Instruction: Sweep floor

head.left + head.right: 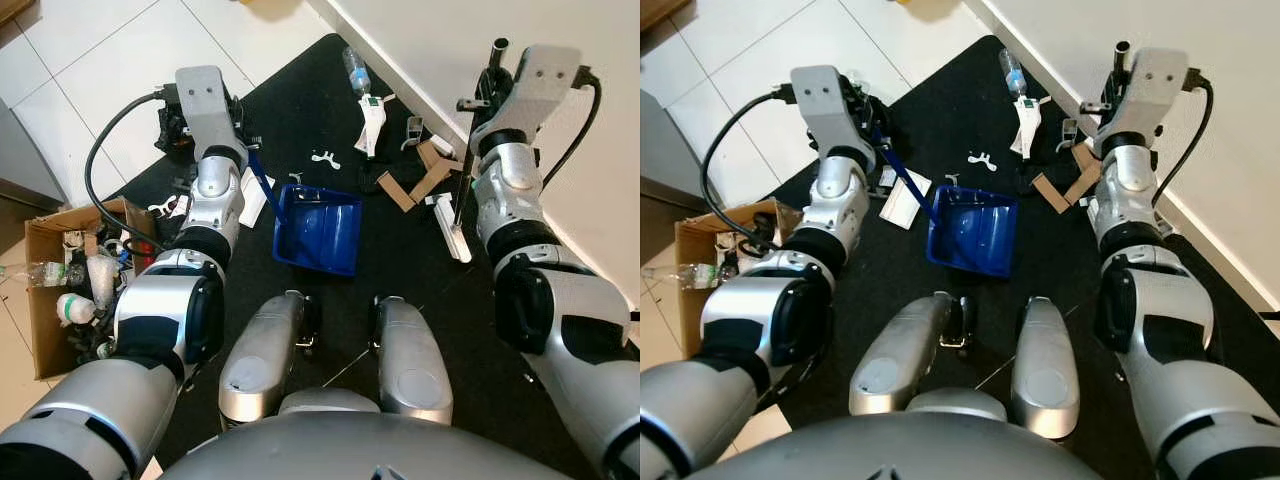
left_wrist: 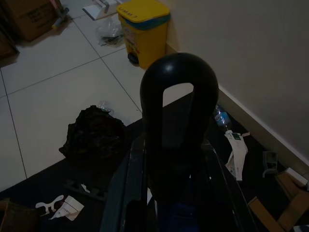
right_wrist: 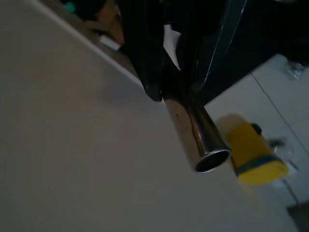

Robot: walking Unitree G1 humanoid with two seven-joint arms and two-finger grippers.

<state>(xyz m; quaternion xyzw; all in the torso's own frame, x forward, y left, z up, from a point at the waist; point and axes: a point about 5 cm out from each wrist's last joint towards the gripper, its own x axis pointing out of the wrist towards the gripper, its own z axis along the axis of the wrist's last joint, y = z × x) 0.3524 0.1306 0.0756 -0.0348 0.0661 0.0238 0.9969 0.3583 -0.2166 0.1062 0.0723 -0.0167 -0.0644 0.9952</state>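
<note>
A blue dustpan (image 1: 320,228) rests on the black mat (image 1: 300,100) in front of my knees, mouth toward the litter. Its long handle rises to my left gripper (image 1: 243,140), which is shut on it; the handle's black loop end (image 2: 178,96) stands up between the fingers. My right gripper (image 1: 485,100) is shut on the broom's metal pole (image 3: 198,135) near the wall. The white broom head (image 1: 452,228) sits on the mat beside cardboard scraps (image 1: 420,180). A plastic bottle (image 1: 355,68), a white carton (image 1: 370,120) and a small white bit (image 1: 325,158) lie beyond the dustpan.
An open cardboard box (image 1: 45,300) full of rubbish stands on the tiles at the left. A crumpled black bag (image 1: 172,125) lies at the mat's edge. A yellow bin (image 2: 142,24) stands by the white wall (image 1: 450,30), which runs along the right.
</note>
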